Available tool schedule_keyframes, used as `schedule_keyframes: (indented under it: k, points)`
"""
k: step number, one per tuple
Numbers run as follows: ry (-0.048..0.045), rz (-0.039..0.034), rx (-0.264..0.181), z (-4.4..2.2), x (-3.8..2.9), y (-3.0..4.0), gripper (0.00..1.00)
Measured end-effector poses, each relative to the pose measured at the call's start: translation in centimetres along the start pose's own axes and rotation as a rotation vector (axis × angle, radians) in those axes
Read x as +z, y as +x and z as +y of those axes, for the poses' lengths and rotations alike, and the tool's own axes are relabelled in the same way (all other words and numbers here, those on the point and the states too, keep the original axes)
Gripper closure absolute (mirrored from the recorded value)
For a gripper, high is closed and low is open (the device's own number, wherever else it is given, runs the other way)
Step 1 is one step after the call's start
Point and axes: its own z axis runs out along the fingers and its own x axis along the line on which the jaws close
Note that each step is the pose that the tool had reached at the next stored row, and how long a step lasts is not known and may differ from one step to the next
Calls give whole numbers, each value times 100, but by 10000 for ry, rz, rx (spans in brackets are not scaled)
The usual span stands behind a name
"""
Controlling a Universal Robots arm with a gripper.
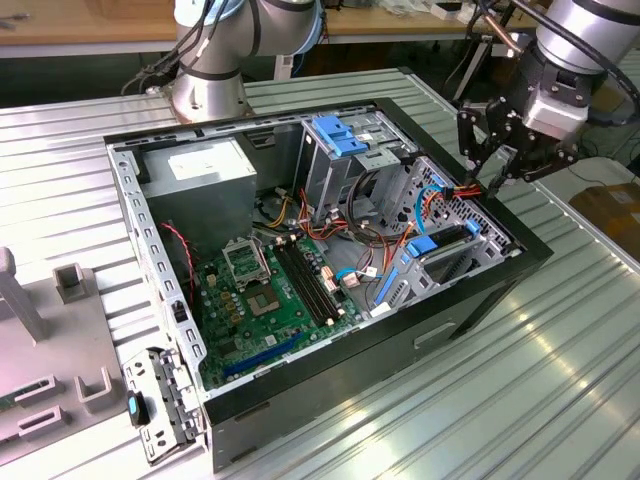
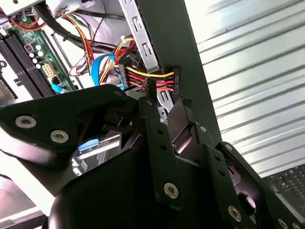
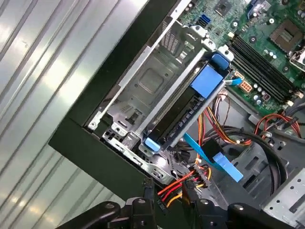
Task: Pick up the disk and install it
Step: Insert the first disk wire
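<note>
My black claw (image 1: pixel 492 172) hangs parted, empty, above the black computer case's (image 1: pixel 530 245) rim — the blue-railed black metal disk (image 3: pixel 182 114) lies in the grey steel cage (image 3: pixel 147 86) at that edge — so I'd judge pressing squarely, clear of the red-and-yellow wires (image 3: pixel 183 185), wisest.

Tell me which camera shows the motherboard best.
The exterior view: nearly the whole green motherboard lies open inside the case. Both wrist views catch just one end of it, with the memory slots.

Exterior view overlooks the whole case (image 1: pixel 350 372); both wrist views peer past the hand (image 2: pixel 165 107) (image 3: pixel 172 198) at its cables (image 2: pixel 148 75) (image 3: pixel 185 187)
</note>
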Motion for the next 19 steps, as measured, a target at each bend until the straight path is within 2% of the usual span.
schedule_keyframes:
  k: [1, 2, 4, 6, 7, 10, 14, 15, 16, 17, 18, 19]
  points:
    - [6, -83, -713, -24, 20, 21, 63]
    - [10, -133, -1127, -33, 30, 29, 63]
    - [14, -168, -1422, -37, 35, 34, 63]
    - [25, -252, -2082, -50, 47, 45, 63]
    - [30, -289, -2378, -77, 55, 68, 63]
    - [38, -343, -2814, -101, 64, 88, 63]
    - [55, -484, -3949, -112, 86, 98, 63]
    - [56, -486, -4167, -113, 98, 100, 63]
    - [82, -433, -4211, -112, 108, 100, 63]
    - [147, -329, -4227, -110, 121, 100, 63]
    - [182, -282, -4232, -110, 121, 100, 63]
    - [182, -278, -4234, -110, 120, 100, 63]
